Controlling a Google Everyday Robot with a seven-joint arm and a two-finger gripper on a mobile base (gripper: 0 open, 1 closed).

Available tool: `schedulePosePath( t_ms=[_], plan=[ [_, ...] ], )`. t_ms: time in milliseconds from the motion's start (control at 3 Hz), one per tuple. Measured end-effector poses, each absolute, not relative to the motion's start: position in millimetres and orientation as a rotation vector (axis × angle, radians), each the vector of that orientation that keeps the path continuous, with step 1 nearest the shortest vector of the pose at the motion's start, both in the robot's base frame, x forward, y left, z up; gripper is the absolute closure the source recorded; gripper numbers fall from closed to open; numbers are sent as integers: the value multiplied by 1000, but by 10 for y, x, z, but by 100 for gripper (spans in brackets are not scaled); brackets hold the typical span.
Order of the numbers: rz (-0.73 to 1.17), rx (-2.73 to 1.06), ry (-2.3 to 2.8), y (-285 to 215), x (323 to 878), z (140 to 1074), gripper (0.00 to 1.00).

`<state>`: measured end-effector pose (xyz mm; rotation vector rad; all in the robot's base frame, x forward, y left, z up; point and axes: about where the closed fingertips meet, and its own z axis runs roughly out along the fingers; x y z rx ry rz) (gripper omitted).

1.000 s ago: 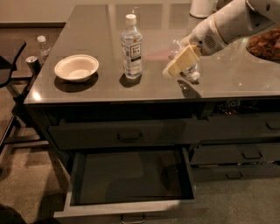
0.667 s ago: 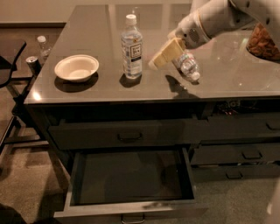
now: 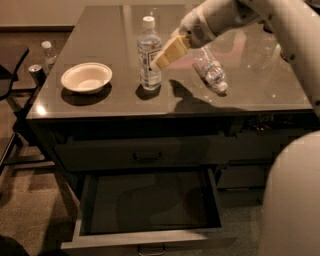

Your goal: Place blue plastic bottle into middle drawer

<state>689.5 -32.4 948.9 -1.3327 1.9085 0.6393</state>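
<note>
One blue plastic bottle stands upright on the dark tabletop, white cap on, toward the front edge. Gripper sits at the bottle's right side, tip against or just beside the label; whether it is parted or closed, cannot tell. White arm enters from the upper right. Smaller clear bottle lies on its side further right. White bowl sits to the left. Middle drawer is below, pulled out. The drawer above it is shut.
</note>
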Motion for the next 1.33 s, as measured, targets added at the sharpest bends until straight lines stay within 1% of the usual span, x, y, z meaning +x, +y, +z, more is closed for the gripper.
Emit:
schedulePosePath(
  t_ms=[667,1333],
  plan=[
    [678,-1304,1864,-224,6921,9421,0],
    [766,-1274,1761,182,7198,9356,0]
  ],
)
